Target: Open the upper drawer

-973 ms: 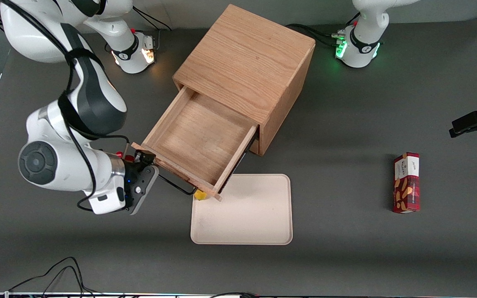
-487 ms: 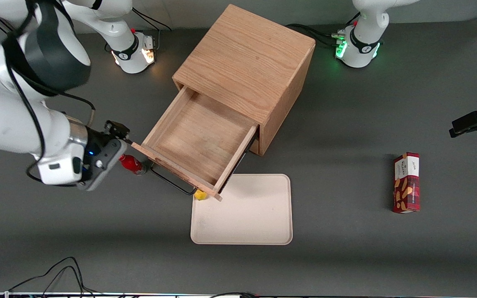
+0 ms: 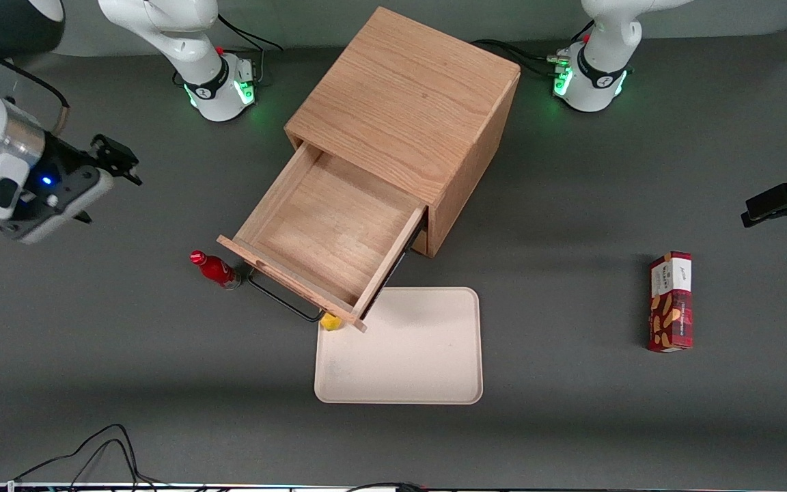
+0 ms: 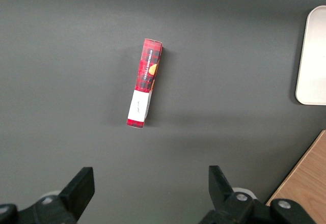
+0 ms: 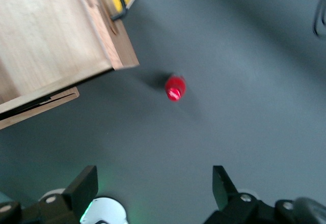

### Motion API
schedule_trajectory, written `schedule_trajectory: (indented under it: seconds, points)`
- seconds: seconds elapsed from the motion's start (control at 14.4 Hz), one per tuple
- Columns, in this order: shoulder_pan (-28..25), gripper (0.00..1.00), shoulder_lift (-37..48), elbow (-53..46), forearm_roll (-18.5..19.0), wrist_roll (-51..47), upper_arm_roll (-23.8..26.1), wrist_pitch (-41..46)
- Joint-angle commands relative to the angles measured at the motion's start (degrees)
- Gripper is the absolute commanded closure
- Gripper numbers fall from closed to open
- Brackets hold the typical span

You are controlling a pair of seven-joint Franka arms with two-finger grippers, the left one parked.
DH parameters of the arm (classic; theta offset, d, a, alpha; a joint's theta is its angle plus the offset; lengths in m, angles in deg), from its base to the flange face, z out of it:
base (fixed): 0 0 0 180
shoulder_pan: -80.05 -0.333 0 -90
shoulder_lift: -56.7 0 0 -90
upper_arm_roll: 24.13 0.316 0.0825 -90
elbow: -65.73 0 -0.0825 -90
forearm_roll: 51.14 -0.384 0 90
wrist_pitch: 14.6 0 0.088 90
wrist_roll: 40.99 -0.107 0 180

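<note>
The upper drawer [image 3: 328, 232] of the oak cube cabinet [image 3: 407, 96] stands pulled far out, and its bare wooden inside shows. Its black wire handle [image 3: 284, 301] sticks out from the drawer's front. My gripper [image 3: 115, 162] is open and empty. It hovers above the table toward the working arm's end, well apart from the drawer and its handle. In the right wrist view the open gripper [image 5: 155, 183] is over bare table, with the drawer's corner [image 5: 46, 35] and the handle [image 5: 118, 2] in sight.
A small red bottle [image 3: 214, 270] stands on the table beside the drawer's front corner; it also shows in the right wrist view [image 5: 175, 88]. A yellow object [image 3: 329, 321] sits under the drawer front at the edge of a beige tray [image 3: 400, 348]. A red snack box [image 3: 671, 301] lies toward the parked arm's end.
My gripper has let go of the handle and drawn away from the drawer front toward the working arm's end, uncovering the red bottle. The drawer stays pulled out.
</note>
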Motion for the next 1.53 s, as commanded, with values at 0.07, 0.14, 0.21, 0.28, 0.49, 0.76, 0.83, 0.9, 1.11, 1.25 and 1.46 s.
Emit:
schedule_trajectory:
  seconds: [0.07,0.14,0.21,0.28,0.49,0.76,0.83,0.9,1.11,1.25,1.46]
  points:
    - [5.14,0.0,6.59,8.17,-0.49,-9.8,0.39,1.4]
    - [5.32,0.0,6.86,7.73,-0.49,-10.51,-0.22,2.2]
    - [6.19,0.0,7.13,6.68,-0.57,-13.3,-0.57,2.9]
    - [7.94,0.0,7.13,5.45,-0.4,-16.46,-0.31,5.17]
    - [8.75,0.0,10.28,8.24,-1.71,-19.66,0.48,3.09]
    - [8.32,0.0,15.92,15.11,-5.94,-19.74,0.48,0.8]
    - [7.27,0.0,15.66,15.37,-5.94,-19.83,0.31,0.54]
    - [2.47,0.0,15.57,15.63,-5.59,-19.83,-1.78,0.54]
    - [-16.32,0.0,16.09,15.9,-4.97,-22.9,-20.55,2.02]
    - [-20.07,0.0,16.18,15.9,-4.62,-23.0,-24.12,2.47]
    - [-20.08,0.0,16.27,15.9,-4.53,-23.0,-24.13,2.82]
